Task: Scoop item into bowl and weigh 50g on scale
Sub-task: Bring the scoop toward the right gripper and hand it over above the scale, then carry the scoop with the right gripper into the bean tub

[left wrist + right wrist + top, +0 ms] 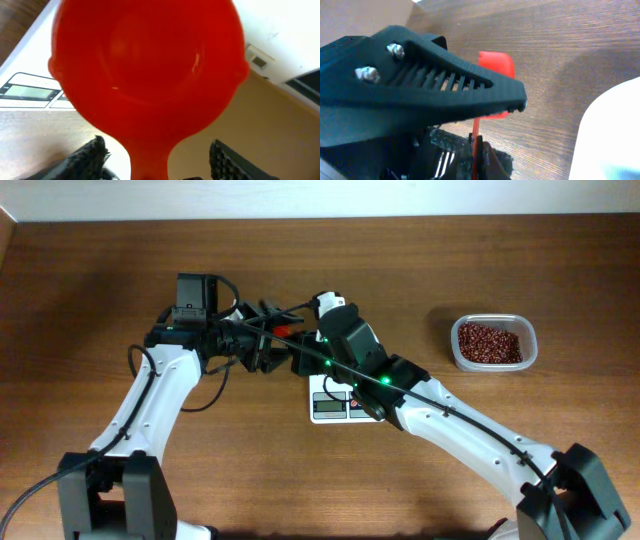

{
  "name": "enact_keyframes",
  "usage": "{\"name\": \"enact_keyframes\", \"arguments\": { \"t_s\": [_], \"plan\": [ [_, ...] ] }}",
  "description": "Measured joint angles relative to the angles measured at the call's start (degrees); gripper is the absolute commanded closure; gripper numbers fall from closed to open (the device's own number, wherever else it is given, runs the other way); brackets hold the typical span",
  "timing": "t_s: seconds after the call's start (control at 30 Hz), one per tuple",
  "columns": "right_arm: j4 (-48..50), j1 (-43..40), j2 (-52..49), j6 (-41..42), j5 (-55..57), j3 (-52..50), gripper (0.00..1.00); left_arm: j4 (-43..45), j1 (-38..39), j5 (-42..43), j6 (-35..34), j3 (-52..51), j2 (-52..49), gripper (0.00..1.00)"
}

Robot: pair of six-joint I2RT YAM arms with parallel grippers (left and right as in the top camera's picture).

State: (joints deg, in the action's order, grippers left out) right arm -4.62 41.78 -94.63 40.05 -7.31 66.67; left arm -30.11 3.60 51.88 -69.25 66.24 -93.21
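A red scoop (150, 65) fills the left wrist view, its handle running down between the fingers (90, 155) of my left gripper (157, 150), which stands open and clear of it. My right gripper (476, 145) is shut on the scoop's thin handle (475, 131). From overhead both grippers meet at the scoop (283, 330), left gripper (268, 340) and right gripper (303, 362), just left of the white scale (335, 406). The bowl's white rim (612, 135) shows at the right; overhead my right arm covers it. The red-brown beans (490, 342) lie at the far right.
The beans sit in a clear plastic tub (457, 350) on the wooden table (450, 260). The scale's grey display (27, 92) faces the table's front edge. Cables loop round the left arm (215, 385).
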Motion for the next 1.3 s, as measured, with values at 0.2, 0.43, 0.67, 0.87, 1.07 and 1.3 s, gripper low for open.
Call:
{"name": "enact_keyframes", "arguments": {
  "t_s": [0.2,0.43,0.67,0.87,1.07,1.3],
  "plan": [
    [-8.37,-1.66,-0.22,-4.42,-0.04,2.38,0.96,0.17,0.00,-4.57,8.13,0.00,0.00,0.01],
    [-39.98,-6.54,-0.74,-15.06,-1.40,23.96,0.96,3.58,0.22,-9.60,16.96,0.15,0.15,0.01],
    [-63.80,-25.14,-0.68,-24.72,-1.55,32.57,0.96,2.99,0.15,-20.33,26.75,0.15,0.11,0.09],
    [-71.08,-38.77,-0.68,-30.67,-1.27,32.57,0.96,-0.98,0.15,-29.14,31.08,0.15,0.11,0.14],
    [-74.88,-45.97,-3.93,-34.82,6.60,32.59,0.96,-1.42,0.15,-32.70,37.38,0.15,0.11,0.15],
    [-69.88,-46.25,-14.43,-38.60,15.08,32.59,0.96,-2.01,0.15,-34.58,38.25,0.15,0.11,0.15]
  ]
}}
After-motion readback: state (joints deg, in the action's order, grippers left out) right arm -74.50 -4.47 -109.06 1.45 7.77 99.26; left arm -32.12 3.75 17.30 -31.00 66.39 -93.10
